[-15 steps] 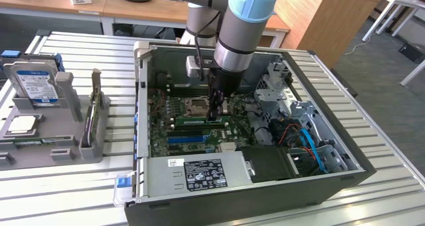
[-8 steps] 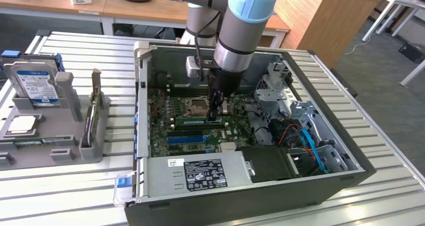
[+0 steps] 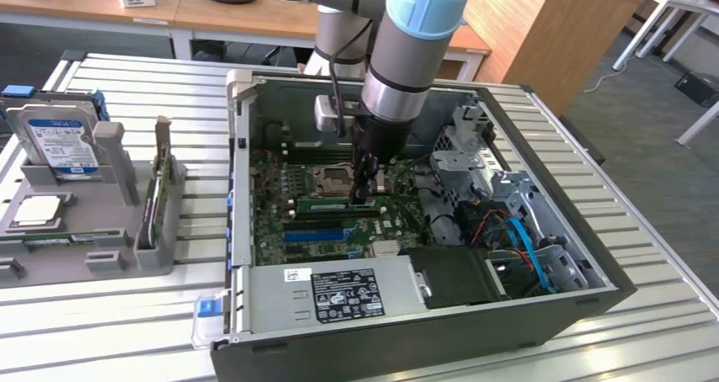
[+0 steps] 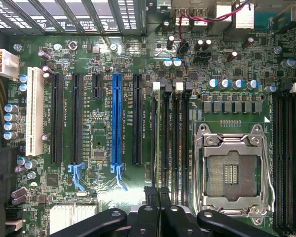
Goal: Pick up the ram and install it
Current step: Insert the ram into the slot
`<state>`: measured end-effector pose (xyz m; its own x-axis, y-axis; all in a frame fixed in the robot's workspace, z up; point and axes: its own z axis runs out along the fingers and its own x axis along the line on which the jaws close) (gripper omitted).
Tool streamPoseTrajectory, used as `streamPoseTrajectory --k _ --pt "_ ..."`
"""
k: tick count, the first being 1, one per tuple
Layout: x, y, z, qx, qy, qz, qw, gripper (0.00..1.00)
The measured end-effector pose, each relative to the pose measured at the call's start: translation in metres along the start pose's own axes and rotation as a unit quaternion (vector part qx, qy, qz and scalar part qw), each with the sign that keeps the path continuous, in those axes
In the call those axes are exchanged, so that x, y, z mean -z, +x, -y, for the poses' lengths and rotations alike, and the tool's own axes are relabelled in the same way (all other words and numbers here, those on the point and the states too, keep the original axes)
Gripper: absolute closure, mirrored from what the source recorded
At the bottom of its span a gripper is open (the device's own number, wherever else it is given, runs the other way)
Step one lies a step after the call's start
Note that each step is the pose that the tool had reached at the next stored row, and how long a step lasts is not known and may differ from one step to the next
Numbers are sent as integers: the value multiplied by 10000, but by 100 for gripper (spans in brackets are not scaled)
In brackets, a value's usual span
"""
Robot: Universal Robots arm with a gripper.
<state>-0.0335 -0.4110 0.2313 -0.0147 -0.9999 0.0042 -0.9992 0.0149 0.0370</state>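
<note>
Your end effector (image 3: 362,190) reaches down into the open computer case (image 3: 371,348) on the slatted counter (image 3: 113,331). Its fingers (image 4: 149,197) are clamped on the ram (image 3: 326,205), gripping its top edge. In the wrist view you see the ram (image 4: 156,133) edge-up along a memory slot, between the CPU socket (image 4: 232,170) and the blue expansion slot (image 4: 117,118). Whether it is fully seated, you cannot tell.

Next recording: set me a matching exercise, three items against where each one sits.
1. long green ram stick
2. blue-labelled silver hard drive
3. silver power-supply box with black label

A. in the grey rack, exterior view's left
B. in the black computer case, along its side nearest the exterior camera
C. on the motherboard, beneath the black end effector

Pairs: 1-C; 2-A; 3-B
</note>
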Motion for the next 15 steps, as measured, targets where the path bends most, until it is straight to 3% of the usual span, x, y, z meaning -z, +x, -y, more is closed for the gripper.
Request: streamPoseTrajectory --k 15 --pt "-5 0 0 0 0 0 10000 88"
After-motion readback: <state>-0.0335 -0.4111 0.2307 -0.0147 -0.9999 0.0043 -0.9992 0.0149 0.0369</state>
